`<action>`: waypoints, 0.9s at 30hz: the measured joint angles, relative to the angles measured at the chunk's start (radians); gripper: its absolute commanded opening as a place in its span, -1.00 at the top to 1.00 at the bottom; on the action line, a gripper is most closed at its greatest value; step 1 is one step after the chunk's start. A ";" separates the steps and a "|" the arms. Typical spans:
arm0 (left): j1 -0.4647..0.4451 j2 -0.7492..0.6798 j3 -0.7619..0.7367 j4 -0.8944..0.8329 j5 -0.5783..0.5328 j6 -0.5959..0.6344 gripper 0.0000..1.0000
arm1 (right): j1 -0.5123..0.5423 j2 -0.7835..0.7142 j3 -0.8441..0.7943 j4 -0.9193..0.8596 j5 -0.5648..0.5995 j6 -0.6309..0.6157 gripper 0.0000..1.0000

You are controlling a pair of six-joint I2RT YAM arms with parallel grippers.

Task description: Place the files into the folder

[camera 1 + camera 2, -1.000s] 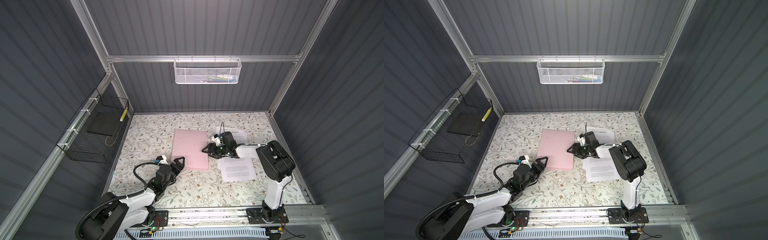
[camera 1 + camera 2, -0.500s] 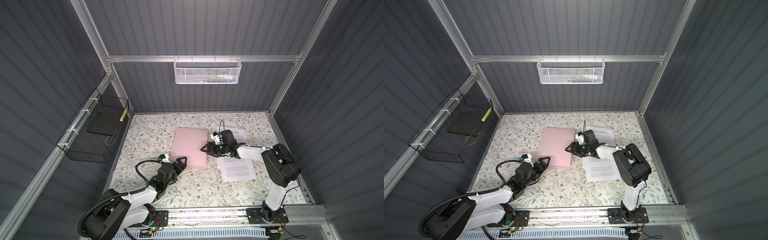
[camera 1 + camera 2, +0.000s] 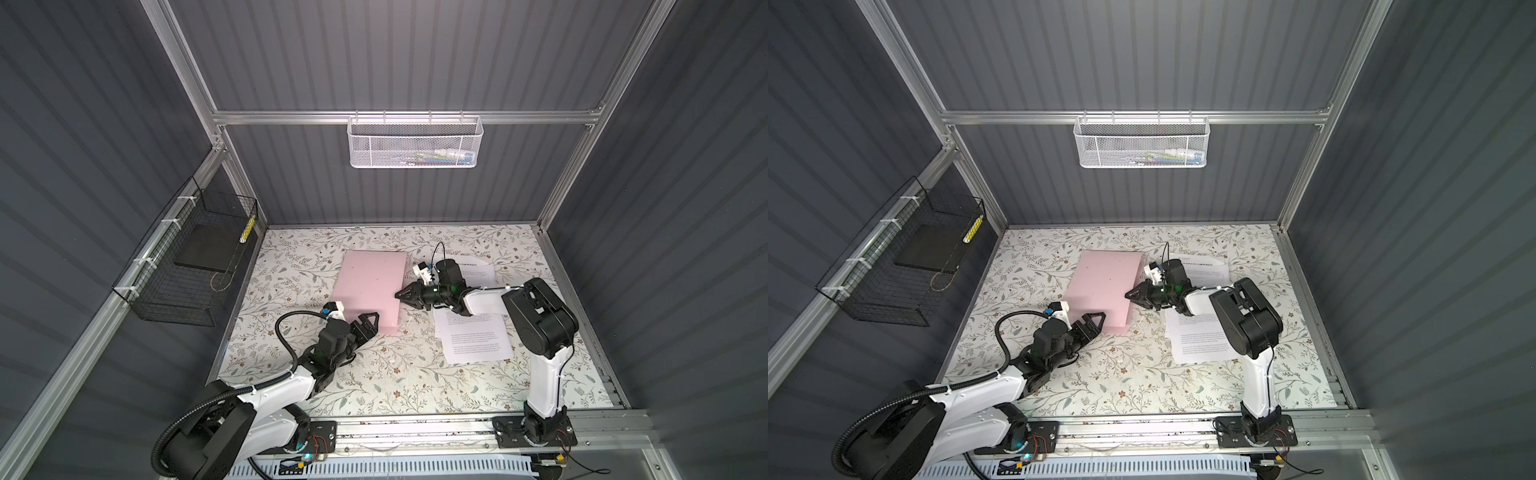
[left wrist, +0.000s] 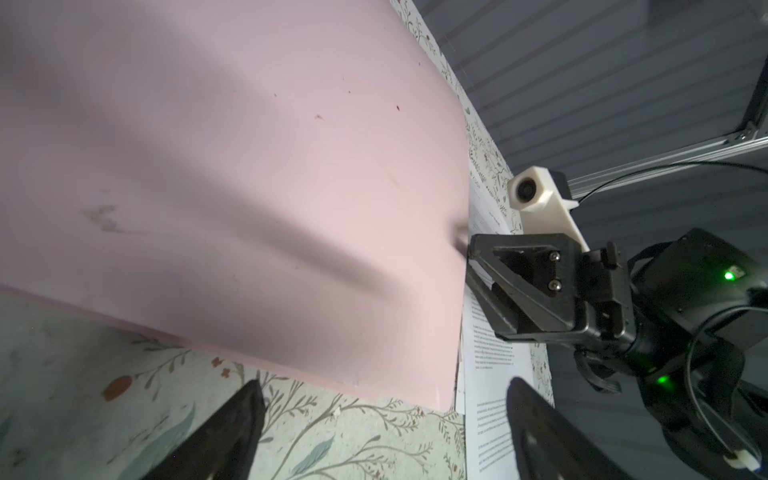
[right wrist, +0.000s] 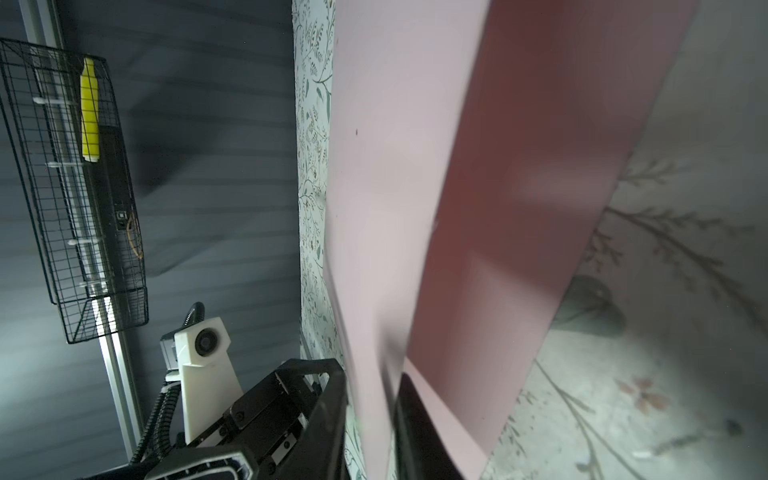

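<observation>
Folder [image 3: 370, 282]: pale pink and thin, lying on the flowered table [image 3: 415, 374], left of the middle and nearer the back edge than the front; shows in both top views. Its upper flap bows upward along the right edge. In the right wrist view the folder [image 5: 395, 166] shows a darker pink face beside the pale outer one.

Files [image 3: 473, 338]: white printed sheets on the table just right of the folder. One lies toward the front; another [image 3: 480, 270] lies behind it, partly under the right arm.

Right pincer [image 3: 399, 294]: closed narrow on the folder's right edge, with the flap caught between its fingers [image 5: 415, 436].

Left pincer [image 3: 368, 326]: spread wide and holding nothing, at the folder's front edge close to the front right corner. Whether it touches cannot be told.

Black wire basket [image 3: 187, 266]: on the left wall, with a black slab [image 3: 203, 251] inside.

White mesh basket [image 3: 415, 141]: on the back wall.
</observation>
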 measured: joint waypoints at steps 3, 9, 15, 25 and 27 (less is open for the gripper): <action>0.000 -0.005 0.046 -0.062 0.011 0.039 -0.86 | 0.000 0.018 0.026 0.014 -0.009 0.022 1.00; -0.001 -0.097 0.237 -0.358 -0.019 0.243 -0.91 | 0.000 0.019 0.072 0.009 -0.017 0.036 1.00; -0.101 -0.125 0.391 -0.637 -0.235 0.463 -0.93 | -0.004 -0.033 0.132 -0.183 -0.001 0.027 1.00; -0.522 0.050 0.453 -0.919 -0.762 0.589 -0.94 | -0.029 -0.192 0.292 -0.436 0.033 0.016 1.00; -0.529 0.067 0.460 -0.934 -0.808 0.590 -0.94 | -0.035 -0.203 0.301 -0.452 0.036 0.017 1.00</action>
